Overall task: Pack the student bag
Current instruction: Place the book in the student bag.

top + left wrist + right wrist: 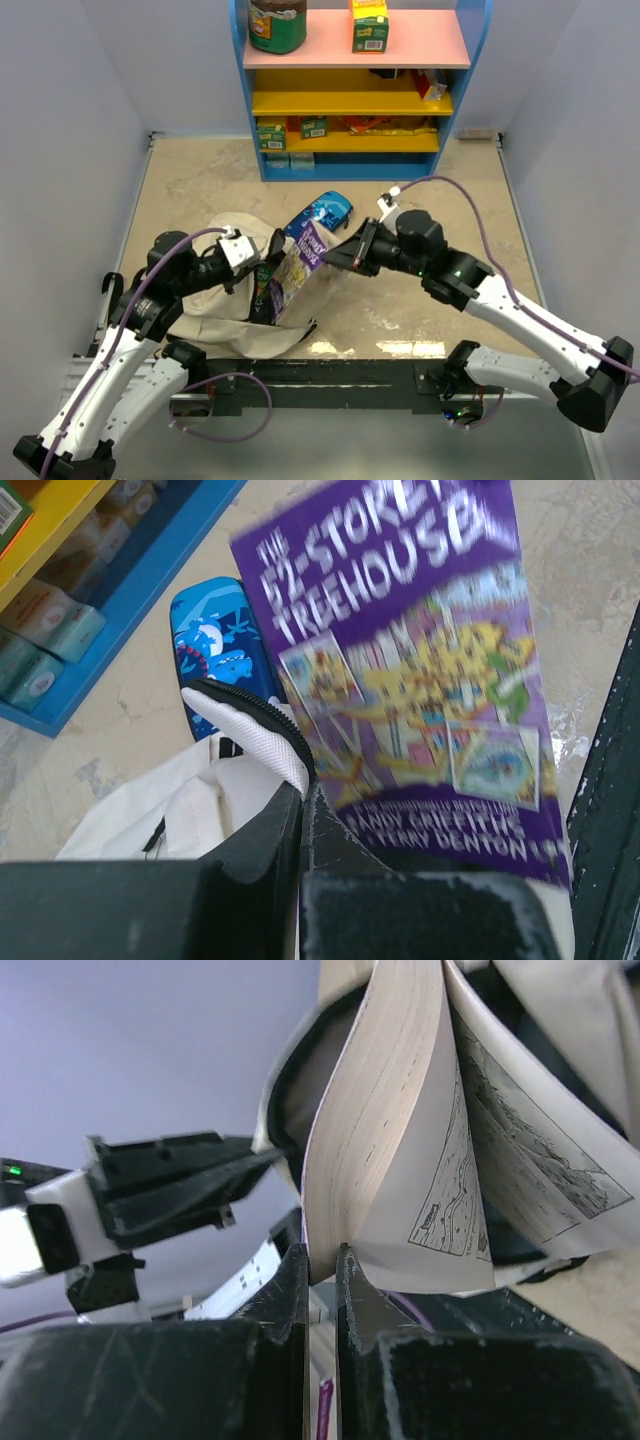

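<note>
Found large soft beige canvas backpack [225, 330] slumped near-left on table [430, 300], zipper rim pinched in tight-closed left pincer [303, 800]. Saw purple paperback book [300, 262] seemingly partway into mouth, clamped by closed right pincer [322, 1260]. Judged blue pencil case [327, 211] left unpacked.

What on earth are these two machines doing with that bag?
A beige canvas backpack is being packed. The left tool pinches its zipper rim, holding it open. The right tool grips a purple paperback book, tilted at the opening, pages fanning. A blue pencil case lies just beyond it.
</note>
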Motion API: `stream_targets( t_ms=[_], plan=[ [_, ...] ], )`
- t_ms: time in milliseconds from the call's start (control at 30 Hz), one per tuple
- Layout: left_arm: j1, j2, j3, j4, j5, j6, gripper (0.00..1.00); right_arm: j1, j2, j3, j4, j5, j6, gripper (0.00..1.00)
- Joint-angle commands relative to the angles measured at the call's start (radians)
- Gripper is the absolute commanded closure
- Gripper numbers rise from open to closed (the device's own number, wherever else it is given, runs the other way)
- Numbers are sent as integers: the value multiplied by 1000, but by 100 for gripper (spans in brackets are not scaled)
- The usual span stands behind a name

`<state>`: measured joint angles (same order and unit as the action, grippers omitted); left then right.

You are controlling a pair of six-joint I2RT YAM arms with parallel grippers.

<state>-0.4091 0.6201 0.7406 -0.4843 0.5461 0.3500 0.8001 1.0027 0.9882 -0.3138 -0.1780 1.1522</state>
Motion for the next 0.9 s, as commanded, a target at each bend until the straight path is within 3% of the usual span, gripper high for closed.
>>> stream_targets(
  t_ms=[0,133,300,467,567,633,700,867],
  plan=[
    [-5,4,37,75,12,-11,100,57,14,-129,365,-110,164,100],
    [-5,4,43,64,15,-5,100,100,51,-190,465,-117,216,100],
    [-5,12,45,46,107,-3,100,145,82,-149,481,-115,210,100],
    [-5,17,65,23,141,6,100,133,129,-198,567,-124,215,100],
    [-5,17,83,12,138,14,100,41,282,-286,859,-248,274,100],
    [-7,18,98,15,126,3,100,14,492,-240,975,-377,281,100],
    [-5,13,115,4,120,7,100,19,598,-176,874,-362,224,100],
    [-5,-8,144,-13,113,12,100,10,663,-25,479,-187,-26,100]
  ],
)
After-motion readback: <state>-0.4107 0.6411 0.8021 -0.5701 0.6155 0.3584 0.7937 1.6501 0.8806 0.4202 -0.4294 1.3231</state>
